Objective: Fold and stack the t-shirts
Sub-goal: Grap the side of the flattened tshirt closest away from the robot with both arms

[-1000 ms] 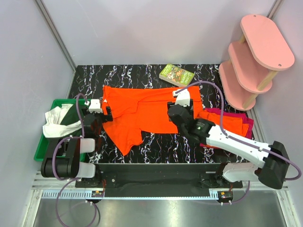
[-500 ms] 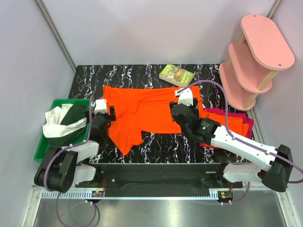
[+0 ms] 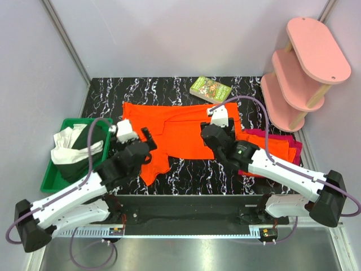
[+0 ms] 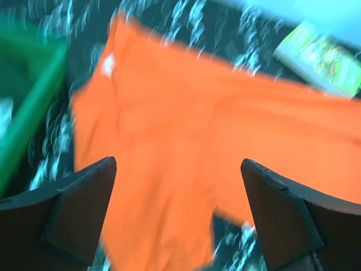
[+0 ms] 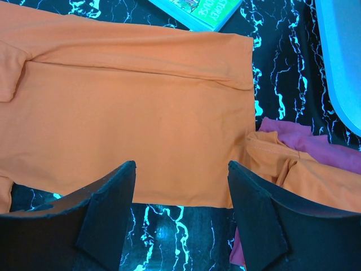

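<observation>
Three t-shirts are in view: two orange and one magenta. One orange shirt (image 3: pixel 175 132) lies spread on the marbled black table (image 3: pixel 113 90), directly under both grippers. Its far edge is folded over in a long band, and a sleeve pokes out toward the near edge beneath the left gripper (image 4: pixel 177 166). That gripper hangs over the shirt's left part with its jaws wide apart and nothing between them; its wrist view is blurred. The right gripper (image 5: pixel 180 169) is above the shirt's right part, also spread open and holding nothing. Just to its right is the folded orange shirt (image 5: pixel 316 178), resting on the magenta shirt (image 5: pixel 316 148). One book (image 3: pixel 210 89) lies beyond the right gripper, and one green tray (image 3: pixel 53 175) of cloth sits to the left of the left gripper.
</observation>
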You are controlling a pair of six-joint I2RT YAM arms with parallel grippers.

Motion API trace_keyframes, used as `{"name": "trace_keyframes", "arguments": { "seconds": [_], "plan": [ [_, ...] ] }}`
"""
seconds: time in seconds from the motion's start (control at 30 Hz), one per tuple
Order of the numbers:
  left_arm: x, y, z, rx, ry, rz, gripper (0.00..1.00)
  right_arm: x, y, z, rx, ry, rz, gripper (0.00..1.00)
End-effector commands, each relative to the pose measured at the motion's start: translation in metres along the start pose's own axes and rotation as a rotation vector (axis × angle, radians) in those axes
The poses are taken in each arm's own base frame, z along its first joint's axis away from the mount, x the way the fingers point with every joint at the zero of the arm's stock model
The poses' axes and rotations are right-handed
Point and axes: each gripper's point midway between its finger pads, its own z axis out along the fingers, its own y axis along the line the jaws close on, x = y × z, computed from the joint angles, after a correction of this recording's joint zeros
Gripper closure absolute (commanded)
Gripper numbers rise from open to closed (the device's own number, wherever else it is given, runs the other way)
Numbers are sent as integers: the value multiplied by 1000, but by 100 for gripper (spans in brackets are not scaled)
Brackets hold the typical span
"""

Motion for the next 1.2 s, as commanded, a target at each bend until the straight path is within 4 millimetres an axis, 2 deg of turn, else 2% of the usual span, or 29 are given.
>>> {"name": "trace_keyframes", "arguments": {
  "seconds": [0.0,0.03,0.07,0.1,0.13,0.17,0.2,0.23,0.27,0.3,0.33,0.4,0.43,0.47,0.5,0.57,0.6,0.63,0.7,0.87,0.9,0.97,1.0,1.07,1.13,1.17],
  "plan": [
    [38,4,-29,69,134,-201,1,-11,-6,-1,25,-28,37,26],
    [34,4,-34,64,121,-110,1,-9,-6,-1,26,-25,33,25],
    [44,-9,-42,88,148,29,1,-8,-7,0,28,-24,31,25],
    [29,-20,-51,96,148,124,1,-6,-6,0,26,-21,25,25],
    [31,-30,-59,116,163,232,1,-6,-7,0,28,-20,26,25],
    [46,-35,-55,56,184,365,1,-4,-6,1,30,-18,28,25],
    [33,-49,-57,45,176,392,1,-4,-6,1,29,-17,27,25],
    [33,-41,-57,-8,185,515,1,-3,-6,2,30,-15,30,25],
    [42,-56,-50,-71,184,591,1,-3,-4,2,28,-15,34,25],
    [27,-31,-51,-192,156,738,1,-3,-4,2,26,-12,31,25],
    [28,-33,-49,-269,116,615,1,-4,-4,2,25,-14,31,25],
    [43,-42,-46,-288,146,600,1,-5,-6,1,36,-19,27,25],
    [48,-42,-46,-299,145,480,1,-5,-7,1,40,-22,28,25],
    [53,-35,-47,-305,156,447,1,-7,-9,0,44,-26,30,25],
    [56,-48,-49,-241,188,287,4,-7,-11,0,51,-30,32,25],
    [68,-40,-46,-199,256,277,8,-6,-15,-2,56,-32,33,25],
    [78,-46,-47,-170,309,193,8,-5,-16,-2,61,-33,35,25],
    [74,-40,-46,-176,322,117,12,-3,-16,-1,63,-30,34,25],
    [86,-26,-46,-208,347,88,15,0,-15,0,64,-25,28,24],
    [102,6,-44,-289,414,-105,12,6,-11,3,57,-8,23,24],
    [109,-3,-44,-255,457,-182,12,7,-11,3,58,-6,21,24],
    [121,6,-44,-219,503,-258,9,9,-11,5,61,-1,14,24],
    [127,-6,-45,-171,539,-332,5,10,-11,5,64,0,12,24],
    [138,4,-43,-183,556,-397,5,12,-11,5,65,3,7,24],
    [137,7,-42,-184,566,-457,9,14,-11,6,62,8,5,24],
    [141,11,-41,-198,577,-461,17,16,-10,6,61,11,6,24]
  ]
}}
